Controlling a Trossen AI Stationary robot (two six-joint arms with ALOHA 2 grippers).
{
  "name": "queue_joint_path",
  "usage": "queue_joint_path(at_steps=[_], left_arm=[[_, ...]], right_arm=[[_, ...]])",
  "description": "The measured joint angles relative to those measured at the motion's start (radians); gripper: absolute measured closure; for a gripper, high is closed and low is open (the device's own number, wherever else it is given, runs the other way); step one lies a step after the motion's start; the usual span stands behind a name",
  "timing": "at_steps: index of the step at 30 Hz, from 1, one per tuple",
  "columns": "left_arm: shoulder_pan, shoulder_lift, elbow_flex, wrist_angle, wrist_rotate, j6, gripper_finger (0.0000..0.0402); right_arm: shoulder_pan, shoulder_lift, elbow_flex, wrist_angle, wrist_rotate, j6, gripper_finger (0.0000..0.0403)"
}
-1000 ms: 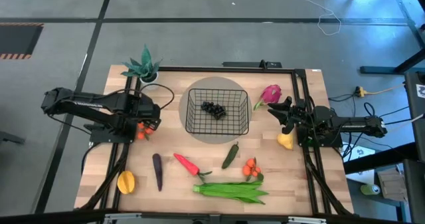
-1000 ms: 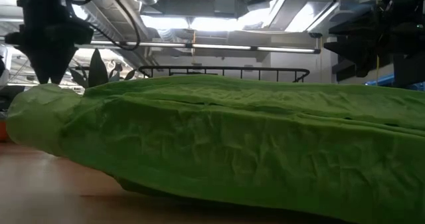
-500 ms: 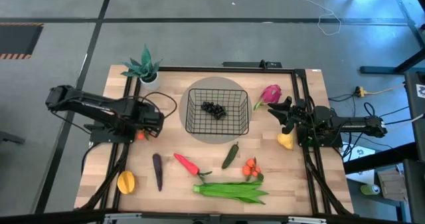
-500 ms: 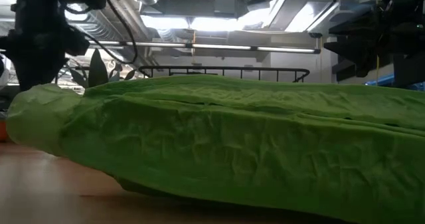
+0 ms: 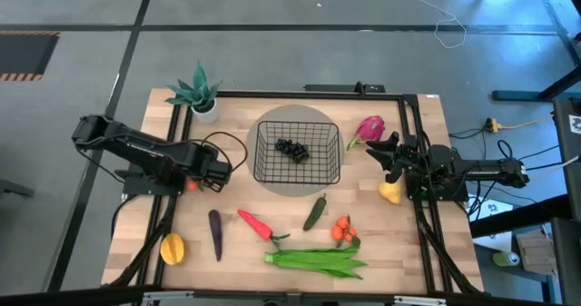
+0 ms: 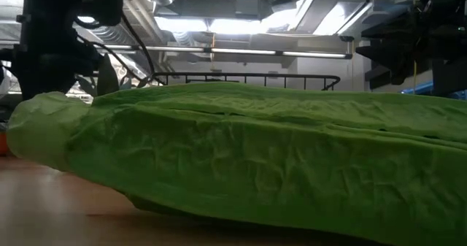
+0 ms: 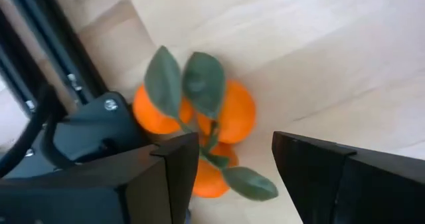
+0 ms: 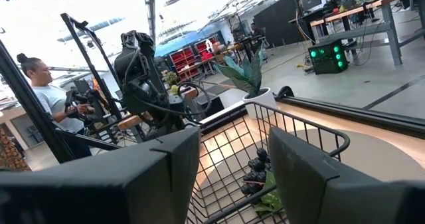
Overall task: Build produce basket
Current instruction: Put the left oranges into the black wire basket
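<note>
looking down from the high view, the basket (image 5: 297, 153) sits at the table's (image 5: 418, 251) centre with only the dark grapes (image 5: 292, 149) inside, so by my reading the job is barely begun. the dragon fruit (image 5: 369, 127) lies at three o'clock of the basket, the lemon (image 5: 389, 192) near four, the cucumber (image 5: 314, 212) at six, the tomatoes (image 5: 343, 230) and the long leafy bundle (image 5: 318, 261) around five, the red pepper (image 5: 255, 224) and eggplant (image 5: 215, 234) toward seven, the mango (image 5: 172, 249) far out at eight. the left hand (image 5: 216, 172) hovers at nine o'clock of the basket, with an orange cluster (image 5: 192, 185) just behind it. the right hand (image 5: 381, 158) waits at three o'clock between dragon fruit and lemon.

the low view is filled by the leafy bundle (image 6: 255, 158) and adds nothing on progress.

the left wrist view shows the left hand (image 7: 236, 174) released, its jaws spread above the leafy orange cluster (image 7: 199, 121), not gripping it.

the right wrist view shows the right hand (image 8: 232, 167) released and empty, facing the basket (image 8: 265, 164).
</note>
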Motion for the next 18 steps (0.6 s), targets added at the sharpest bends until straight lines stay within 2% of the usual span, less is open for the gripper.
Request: queue_joint_path(at_steps=[5,18], left_arm=[[-0.011,0.030,0.000,-0.002,0.044,0.000,0.0226],[-0.013,0.033,0.000,-0.051,0.071,-0.021,0.0239]], right_arm=[[0.000,0.000,0.000,-0.004,0.000,0.000,0.0232],[0.000,0.000,0.000,-0.007,0.000,-0.003,0.0232]])
